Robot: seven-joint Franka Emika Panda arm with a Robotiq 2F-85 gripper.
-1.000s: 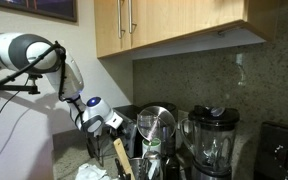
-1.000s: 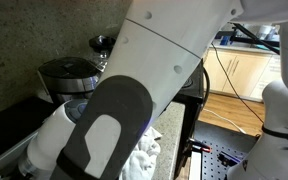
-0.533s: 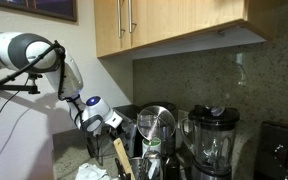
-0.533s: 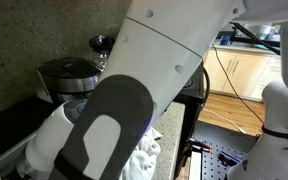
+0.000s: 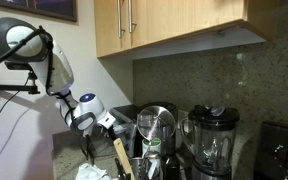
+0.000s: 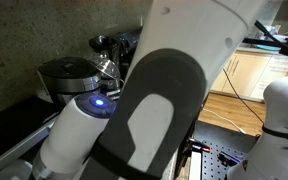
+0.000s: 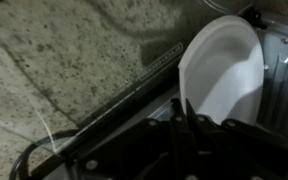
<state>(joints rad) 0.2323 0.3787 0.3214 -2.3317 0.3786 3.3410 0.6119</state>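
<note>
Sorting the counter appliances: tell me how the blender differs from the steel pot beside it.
The blender has a clear jar with a dark lid; the steel pot is shiny, opaque metal. The blender stands farther from the robot arm, the steel pot nearer. Both stand upright under the wooden cabinets.

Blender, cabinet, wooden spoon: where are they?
Blender (image 5: 212, 142): in an exterior view, on its clear jar.
Cabinet (image 5: 174, 22): in an exterior view, on its door.
Wooden spoon (image 5: 120, 155): in an exterior view, on its upper end.
</note>
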